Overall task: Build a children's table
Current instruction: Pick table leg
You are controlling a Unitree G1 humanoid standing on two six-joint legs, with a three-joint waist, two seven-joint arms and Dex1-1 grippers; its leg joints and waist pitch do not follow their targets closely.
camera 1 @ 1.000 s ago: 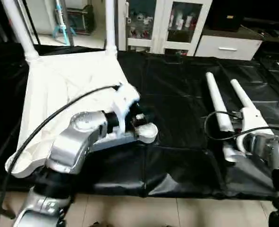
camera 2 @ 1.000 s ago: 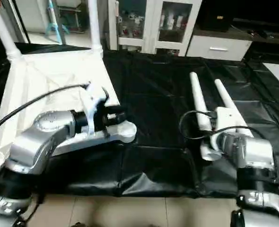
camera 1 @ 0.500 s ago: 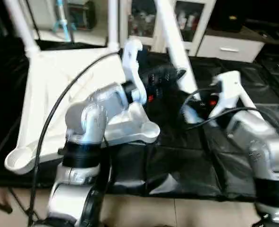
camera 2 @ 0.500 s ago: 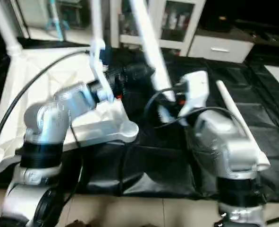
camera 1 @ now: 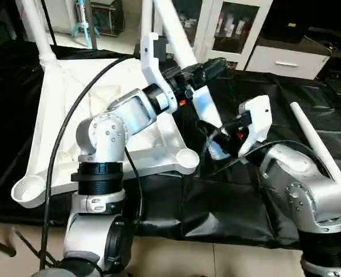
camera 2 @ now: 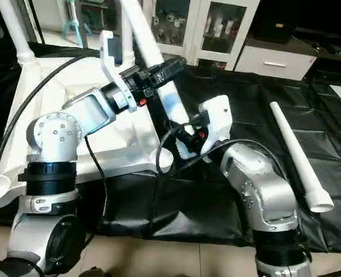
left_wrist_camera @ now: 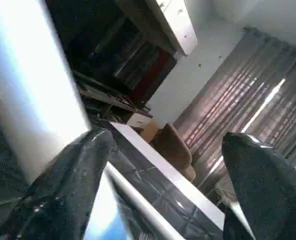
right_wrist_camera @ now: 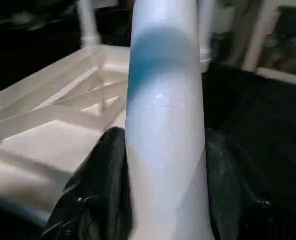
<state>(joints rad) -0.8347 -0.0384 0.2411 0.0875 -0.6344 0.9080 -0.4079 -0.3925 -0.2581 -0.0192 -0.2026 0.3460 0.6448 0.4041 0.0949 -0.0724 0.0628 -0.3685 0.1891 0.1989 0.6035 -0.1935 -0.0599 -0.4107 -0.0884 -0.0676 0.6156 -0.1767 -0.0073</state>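
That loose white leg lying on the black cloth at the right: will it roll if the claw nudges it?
Likely yes: the loose leg is a smooth round tube. Its taper would probably curve the roll. The black cloth is wrinkled, which may stop it soon.

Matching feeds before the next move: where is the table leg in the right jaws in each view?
Left eye view: leg slants from top centre down to mid-picture.
Right eye view: same slant, left of centre.
Left wrist view: broad white tube at left.
Right wrist view: centre, running top to bottom.
Shared landmark: upturned tabletop.
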